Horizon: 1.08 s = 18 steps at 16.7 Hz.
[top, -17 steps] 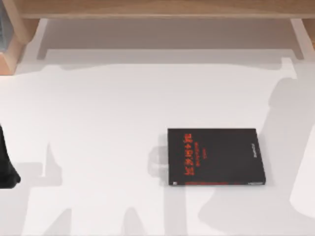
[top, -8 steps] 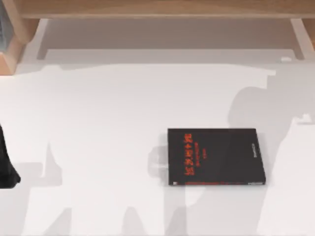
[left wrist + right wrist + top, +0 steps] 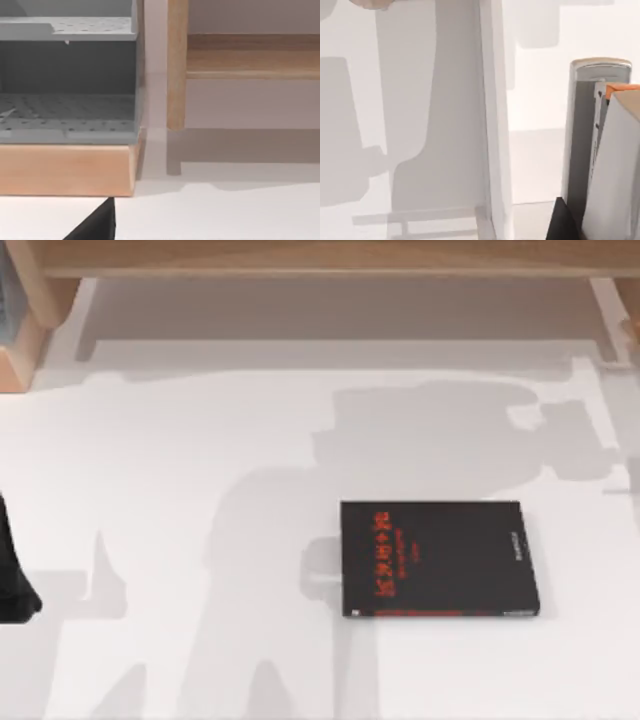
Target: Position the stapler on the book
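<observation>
The black book (image 3: 440, 558), with red characters on its cover and a red strip along its near edge, lies flat on the white table right of centre. The stapler (image 3: 585, 140), a silvery-grey bar with a rounded end and an orange part, hangs close in the right wrist view. My right gripper (image 3: 582, 225) is shut on it, with one black finger (image 3: 561, 222) against its side, and the white table lies far below. My left gripper (image 3: 12, 585) is parked at the table's left edge, and its black tip (image 3: 97, 225) shows in the left wrist view.
A wooden shelf (image 3: 320, 255) runs along the back of the table. In the left wrist view, a grey perforated rack (image 3: 67, 110) in a wooden frame and a wooden post (image 3: 176, 65) stand at the back left. A large arm shadow falls across the table around the book.
The right arm's large shadow has swept from the table's right side leftwards, across and past the book. The book and the left arm have not moved.
</observation>
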Each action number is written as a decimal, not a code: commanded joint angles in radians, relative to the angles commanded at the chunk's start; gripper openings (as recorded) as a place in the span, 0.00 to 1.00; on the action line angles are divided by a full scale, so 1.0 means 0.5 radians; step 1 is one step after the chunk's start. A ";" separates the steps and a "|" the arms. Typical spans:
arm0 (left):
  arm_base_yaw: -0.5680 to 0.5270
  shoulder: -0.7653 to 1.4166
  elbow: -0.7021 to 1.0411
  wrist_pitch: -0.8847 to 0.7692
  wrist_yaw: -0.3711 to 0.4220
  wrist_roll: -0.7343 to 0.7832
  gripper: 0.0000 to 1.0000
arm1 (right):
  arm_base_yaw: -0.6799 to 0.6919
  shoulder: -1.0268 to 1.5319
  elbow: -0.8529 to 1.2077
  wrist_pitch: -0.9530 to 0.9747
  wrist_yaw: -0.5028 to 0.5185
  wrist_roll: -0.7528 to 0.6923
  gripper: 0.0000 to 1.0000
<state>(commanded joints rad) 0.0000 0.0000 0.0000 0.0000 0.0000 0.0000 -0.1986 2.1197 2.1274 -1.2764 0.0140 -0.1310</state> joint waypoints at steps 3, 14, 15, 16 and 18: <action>0.000 0.000 0.000 0.000 0.000 0.000 1.00 | 0.236 -0.142 -0.244 0.029 0.037 0.286 0.00; 0.000 0.000 0.000 0.000 0.000 0.000 1.00 | 1.296 -0.264 -1.014 0.337 0.114 1.262 0.00; 0.000 0.000 0.000 0.000 0.000 0.000 1.00 | 1.374 -0.265 -1.058 0.366 0.117 1.326 0.00; 0.000 0.000 0.000 0.000 0.000 0.000 1.00 | 1.446 -0.265 -1.096 0.393 0.120 1.384 0.00; 0.000 0.000 0.000 0.000 0.000 0.000 1.00 | 1.561 -0.262 -1.155 0.437 0.123 1.475 0.00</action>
<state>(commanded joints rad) 0.0000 0.0000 0.0000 0.0000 0.0000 0.0000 0.5817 1.9886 1.5501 -1.0579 0.0756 0.6067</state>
